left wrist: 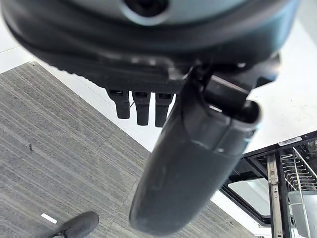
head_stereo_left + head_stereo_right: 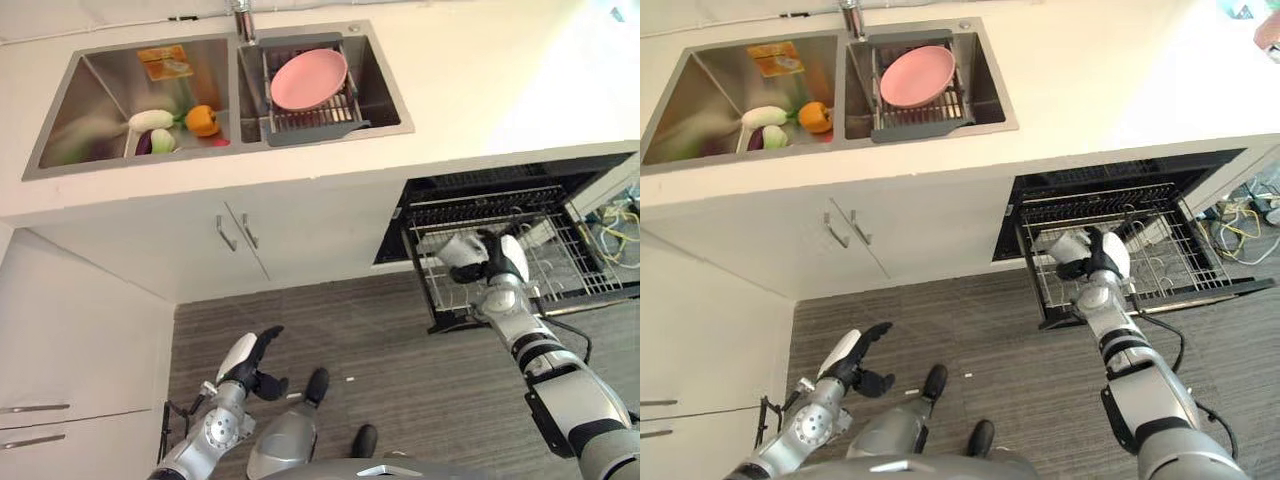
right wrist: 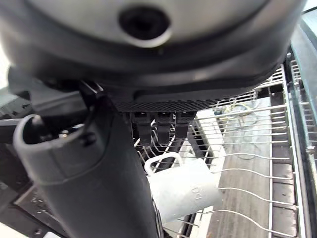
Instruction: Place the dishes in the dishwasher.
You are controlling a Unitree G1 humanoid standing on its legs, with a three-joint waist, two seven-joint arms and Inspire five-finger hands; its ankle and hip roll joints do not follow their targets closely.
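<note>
Work was partly done: right robot hand (image 2: 492, 262) was open beside a white mug (image 3: 184, 191) in the dishwasher rack (image 2: 560, 262). Far off, a pink plate (image 2: 309, 78) waited in the sink (image 2: 90, 110). Left robot hand (image 2: 255, 362) hung loose and empty.

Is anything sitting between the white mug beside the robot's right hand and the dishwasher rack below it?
Nothing visible blocks it. The white ceramic mug lies directly on the pulled-out wire dishwasher rack, and the wires beneath look bare. The pink round plate sits up in the sink's drying rack, well away.
</note>
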